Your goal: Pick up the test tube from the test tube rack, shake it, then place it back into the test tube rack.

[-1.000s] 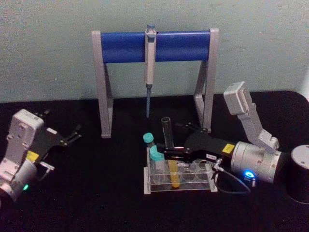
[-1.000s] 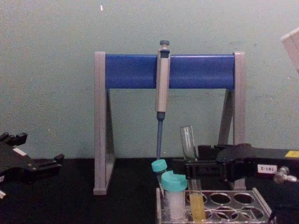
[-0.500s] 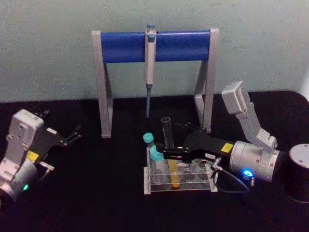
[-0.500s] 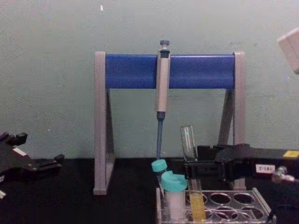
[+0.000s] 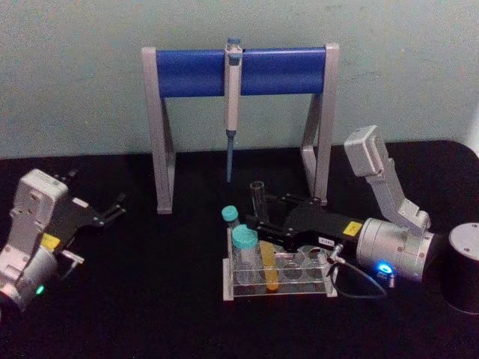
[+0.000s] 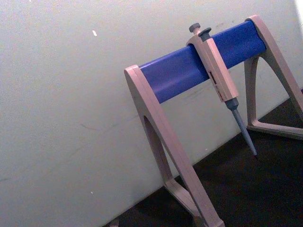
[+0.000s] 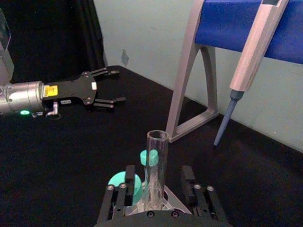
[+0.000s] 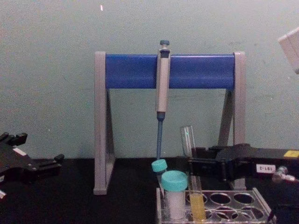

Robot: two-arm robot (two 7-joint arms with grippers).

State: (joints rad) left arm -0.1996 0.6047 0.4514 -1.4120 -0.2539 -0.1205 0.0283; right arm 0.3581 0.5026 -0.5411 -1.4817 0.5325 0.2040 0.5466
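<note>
The test tube (image 5: 258, 203) stands upright in the front row of the clear test tube rack (image 5: 288, 288), with yellow-orange liquid in its lower part (image 8: 197, 207). My right gripper (image 5: 263, 217) reaches in from the right at the height of the tube's middle. In the right wrist view its fingers (image 7: 125, 182) stand apart on either side of the test tube (image 7: 156, 161), a gap on each side, so it is still closing. My left gripper (image 5: 111, 211) rests open over the black table at far left, away from the rack.
Two teal-capped vials (image 5: 244, 239) stand in the rack just left of the tube. Behind it is the grey-and-blue pipette stand (image 5: 187, 73) with a pipette (image 5: 232, 90) hanging. A dark cylinder (image 5: 464, 265) sits at the right edge.
My right gripper's fingers are closing around the test tube, which stays standing in the rack. The left arm has not moved.
</note>
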